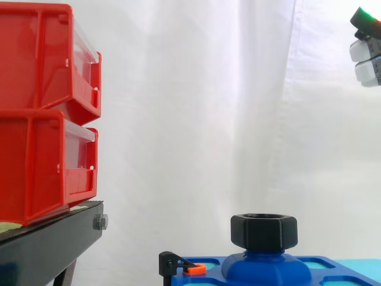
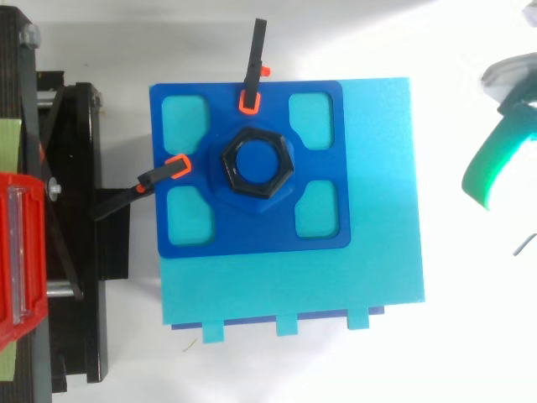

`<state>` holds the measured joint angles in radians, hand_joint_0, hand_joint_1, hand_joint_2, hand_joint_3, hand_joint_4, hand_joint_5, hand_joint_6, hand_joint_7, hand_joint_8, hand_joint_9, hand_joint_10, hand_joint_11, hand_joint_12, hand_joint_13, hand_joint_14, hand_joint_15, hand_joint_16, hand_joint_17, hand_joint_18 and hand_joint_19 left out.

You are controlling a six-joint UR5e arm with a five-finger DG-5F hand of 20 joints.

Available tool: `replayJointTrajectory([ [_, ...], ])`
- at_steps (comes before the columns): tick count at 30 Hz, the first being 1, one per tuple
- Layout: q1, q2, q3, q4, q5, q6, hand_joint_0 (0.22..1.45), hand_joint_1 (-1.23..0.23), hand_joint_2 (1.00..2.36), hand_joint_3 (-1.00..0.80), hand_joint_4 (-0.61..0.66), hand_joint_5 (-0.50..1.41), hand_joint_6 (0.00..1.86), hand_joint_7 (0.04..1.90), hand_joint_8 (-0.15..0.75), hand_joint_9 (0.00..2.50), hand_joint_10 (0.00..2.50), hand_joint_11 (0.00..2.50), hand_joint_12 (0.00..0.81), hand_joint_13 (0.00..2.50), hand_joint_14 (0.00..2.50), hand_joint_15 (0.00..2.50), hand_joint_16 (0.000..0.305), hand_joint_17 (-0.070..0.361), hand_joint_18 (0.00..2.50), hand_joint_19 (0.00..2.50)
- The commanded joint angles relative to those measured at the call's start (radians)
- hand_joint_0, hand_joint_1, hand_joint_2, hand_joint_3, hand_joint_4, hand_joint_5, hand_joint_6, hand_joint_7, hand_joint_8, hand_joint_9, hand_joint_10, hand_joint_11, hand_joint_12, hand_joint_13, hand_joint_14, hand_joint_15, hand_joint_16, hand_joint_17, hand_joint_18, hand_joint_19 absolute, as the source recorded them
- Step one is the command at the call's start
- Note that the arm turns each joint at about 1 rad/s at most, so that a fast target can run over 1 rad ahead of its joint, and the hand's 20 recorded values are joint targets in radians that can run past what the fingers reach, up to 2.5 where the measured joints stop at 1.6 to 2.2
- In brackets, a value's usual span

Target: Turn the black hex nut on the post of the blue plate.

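On the pale cyan square base (image 2: 377,168) the flat blue plastic plate (image 2: 252,235) is laid, with the black hex nut (image 1: 264,231) seated at its raised centre, axis upright. In the side view the nut is placed well below-left of the hand (image 1: 367,52), whose state cannot be told.

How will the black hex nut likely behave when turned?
The black hex nut looks rigid, and its flat sides probably offer grip. Seated on the post, it should spin rather than tip. Clamps likely hold the blue plate still.
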<state>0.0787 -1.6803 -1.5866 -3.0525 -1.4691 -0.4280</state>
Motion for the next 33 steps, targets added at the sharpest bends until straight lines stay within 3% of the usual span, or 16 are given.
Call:
replayJointTrajectory([
  [1,0.012,-0.016,0.0,0.004,0.027,-0.006,0.41,-0.42,1.0,-0.5,0.18,-0.23,0.5,0.8,0.281,0.27,0.0,0.0,0.419,0.0,0.0,0.0,0.073,0.165,0.0,0.0],
  [5,0.024,-0.03,0.0,0.017,0.046,-0.028,0.4,-0.42,1.0,-0.5,0.18,-0.23,0.5,0.8,0.28,0.26,0.0,0.0,0.42,0.0,0.0,0.0,0.074,0.167,0.0,0.0],
  [8,0.039,-0.05,0.002,0.049,0.085,-0.077,0.4,-0.42,1.0,-0.5,0.18,-0.23,0.5,0.8,0.28,0.26,0.0,0.0,0.421,0.0,0.0,0.0,0.075,0.168,0.0,0.0],
  [9,0.049,-0.064,0.01,0.069,0.116,-0.11,0.4,-0.42,1.0,-0.5,0.19,-0.23,0.5,0.8,0.281,0.26,0.0,0.0,0.42,0.0,0.0,0.0,0.075,0.168,0.0,0.0],
  [12,0.059,-0.093,0.036,0.08,0.147,-0.186,0.4,-0.43,1.0,-0.5,0.18,-0.23,0.5,0.8,0.28,0.26,0.0,0.0,0.419,0.0,0.0,0.0,0.075,0.168,0.0,0.0],
  [21,0.081,-0.19,0.128,0.087,0.164,-0.364,0.41,-0.44,1.0,-0.5,0.19,-0.23,0.5,0.8,0.28,0.3,0.0,0.0,0.414,0.0,0.0,0.0,0.072,0.162,0.0,0.0],
  [23,0.084,-0.206,0.139,0.087,0.167,-0.38,0.42,-0.45,1.0,-0.5,0.19,-0.23,0.5,0.8,0.28,0.3,0.0,0.0,0.413,0.0,0.0,0.0,0.072,0.162,0.0,0.0],
  [27,0.085,-0.272,0.203,0.083,0.187,-0.403,0.42,-0.46,1.0,-0.5,0.19,-0.23,0.5,0.8,0.278,0.31,0.0,0.0,0.412,0.01,0.0,0.0,0.072,0.162,0.0,0.0],
  [33,0.092,-0.338,0.264,0.09,0.179,-0.423,0.42,-0.45,1.0,-0.5,0.19,-0.22,0.5,0.79,0.277,0.29,0.0,0.0,0.411,0.01,0.0,0.0,0.071,0.161,0.0,0.0],
])
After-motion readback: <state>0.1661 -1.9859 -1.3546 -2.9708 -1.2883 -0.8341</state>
